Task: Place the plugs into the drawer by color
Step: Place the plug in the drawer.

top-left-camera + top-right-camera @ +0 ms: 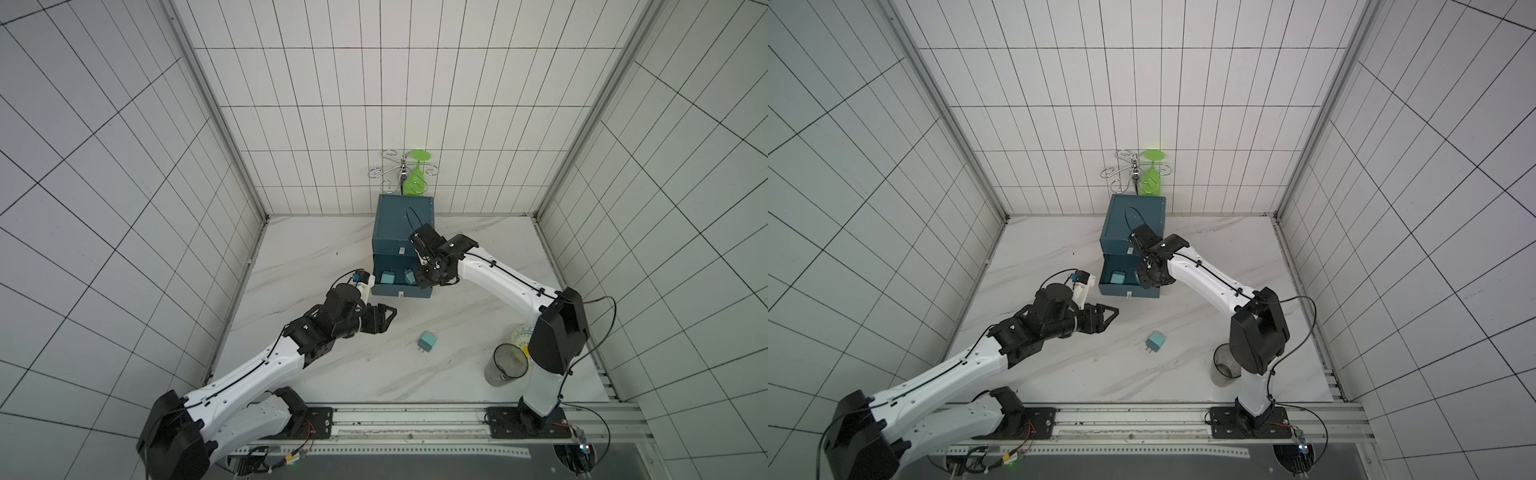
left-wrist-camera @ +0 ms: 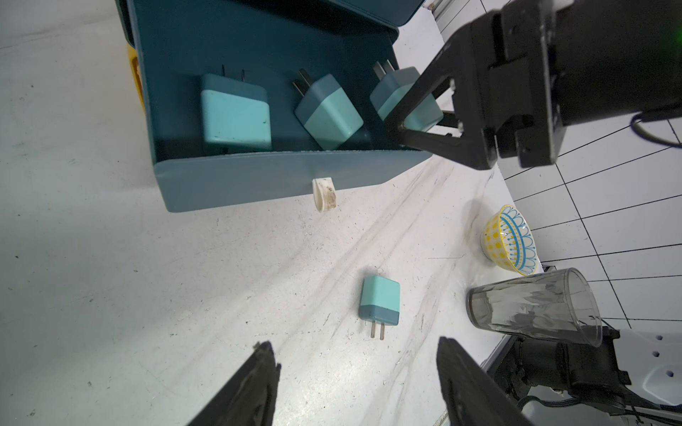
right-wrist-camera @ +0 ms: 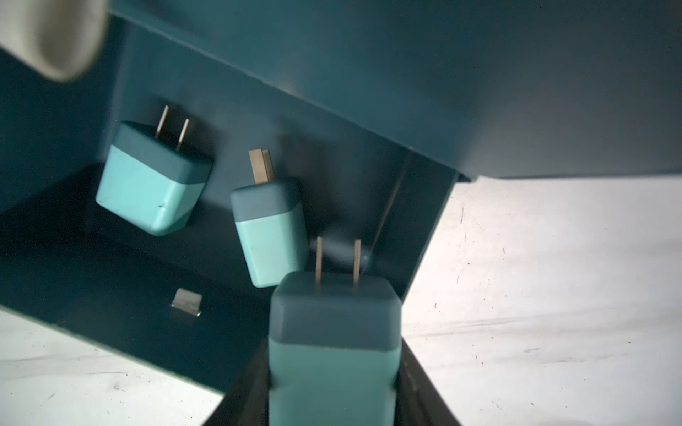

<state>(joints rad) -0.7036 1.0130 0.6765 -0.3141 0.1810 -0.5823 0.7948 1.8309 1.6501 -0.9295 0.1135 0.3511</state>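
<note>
The dark teal drawer cabinet [image 1: 401, 224] stands at the back, with one drawer [image 2: 258, 180] pulled out. Two light teal plugs [image 2: 236, 110] [image 2: 328, 110] lie inside it; they also show in the right wrist view [image 3: 151, 180] [image 3: 271, 232]. My right gripper [image 3: 334, 376] is shut on a third teal plug [image 3: 334, 332] over the drawer's right end, prongs toward the cabinet. Another teal plug [image 1: 427, 341] [image 2: 380, 306] lies loose on the table. My left gripper [image 2: 354, 343] [image 1: 392, 313] hovers open and empty just short of it.
A clear tumbler [image 1: 509, 363] and a yellow-and-blue patterned bowl [image 2: 511, 243] stand at the table's right, beside the right arm's base. A wire rack [image 1: 392, 170] with a green glass [image 1: 415, 174] sits behind the cabinet. A yellow drawer edge [image 2: 134, 66] shows below.
</note>
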